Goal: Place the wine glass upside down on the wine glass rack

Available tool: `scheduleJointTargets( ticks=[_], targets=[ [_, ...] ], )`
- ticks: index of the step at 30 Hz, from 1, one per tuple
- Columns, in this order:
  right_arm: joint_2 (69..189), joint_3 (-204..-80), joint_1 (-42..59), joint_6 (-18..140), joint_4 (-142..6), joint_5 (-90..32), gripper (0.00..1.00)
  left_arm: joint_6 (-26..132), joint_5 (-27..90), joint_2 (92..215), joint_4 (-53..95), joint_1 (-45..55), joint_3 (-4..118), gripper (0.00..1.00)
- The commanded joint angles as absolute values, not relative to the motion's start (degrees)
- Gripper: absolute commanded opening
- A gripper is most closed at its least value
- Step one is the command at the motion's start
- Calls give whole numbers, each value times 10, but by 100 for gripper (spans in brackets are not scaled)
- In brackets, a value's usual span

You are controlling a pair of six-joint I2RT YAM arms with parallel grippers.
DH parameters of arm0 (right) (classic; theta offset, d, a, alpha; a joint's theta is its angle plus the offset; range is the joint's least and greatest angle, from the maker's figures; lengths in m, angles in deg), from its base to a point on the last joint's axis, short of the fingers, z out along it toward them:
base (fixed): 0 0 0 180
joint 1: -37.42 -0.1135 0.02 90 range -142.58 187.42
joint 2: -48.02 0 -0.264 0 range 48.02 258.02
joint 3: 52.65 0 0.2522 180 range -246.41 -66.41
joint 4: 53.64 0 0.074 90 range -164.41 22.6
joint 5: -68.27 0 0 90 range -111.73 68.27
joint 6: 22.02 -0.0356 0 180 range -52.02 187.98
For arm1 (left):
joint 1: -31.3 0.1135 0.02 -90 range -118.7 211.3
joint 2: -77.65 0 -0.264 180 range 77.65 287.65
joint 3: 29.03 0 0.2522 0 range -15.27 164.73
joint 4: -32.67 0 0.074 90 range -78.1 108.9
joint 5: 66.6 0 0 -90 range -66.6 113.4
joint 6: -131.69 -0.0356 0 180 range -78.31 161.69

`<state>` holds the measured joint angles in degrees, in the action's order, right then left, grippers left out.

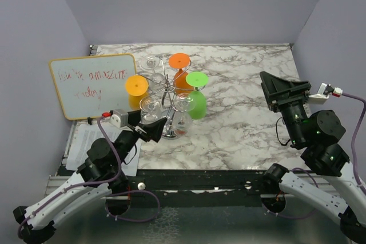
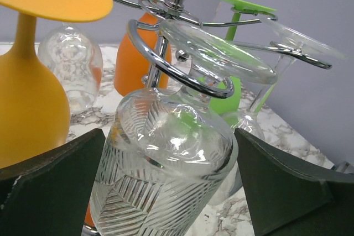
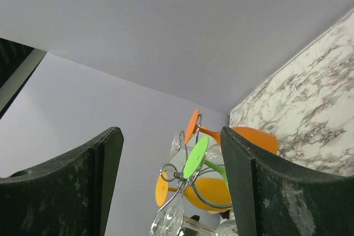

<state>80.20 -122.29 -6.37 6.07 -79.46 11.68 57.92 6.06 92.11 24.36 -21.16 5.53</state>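
The clear etched wine glass [image 2: 166, 158] hangs upside down, its foot [image 2: 215, 48] lying in a curled arm of the chrome wine glass rack [image 2: 171, 4]. My left gripper [image 2: 169, 153] is open with a dark finger on each side of the glass's bowl, close to it; marble shows between the bowl and the right finger lower down. From above, the left gripper [image 1: 150, 130] sits at the near-left side of the wine glass rack [image 1: 167, 87]. My right gripper [image 1: 274, 87] is raised off to the right, open and empty, with the rack [image 3: 191, 178] seen far off between its fingers.
Orange [image 1: 179, 61], yellow [image 1: 136, 85] and green [image 1: 197, 79] glasses and other clear ones also hang upside down on the rack. A whiteboard [image 1: 91, 84] leans at the left wall. Papers [image 1: 80, 141] lie at the table's near-left edge.
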Motion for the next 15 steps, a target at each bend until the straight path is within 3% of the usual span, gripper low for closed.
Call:
scheduleJointTargets(
  ticks=[1, 15],
  targets=[
    [798, -1214, -65, 58, -787, 133, 76, 606, 21, 892, 183, -211, 86, 99],
    [833, -1202, -66, 70, -812, 85, 79, 643, -19, 800, 52, -211, 135, 99]
  ],
)
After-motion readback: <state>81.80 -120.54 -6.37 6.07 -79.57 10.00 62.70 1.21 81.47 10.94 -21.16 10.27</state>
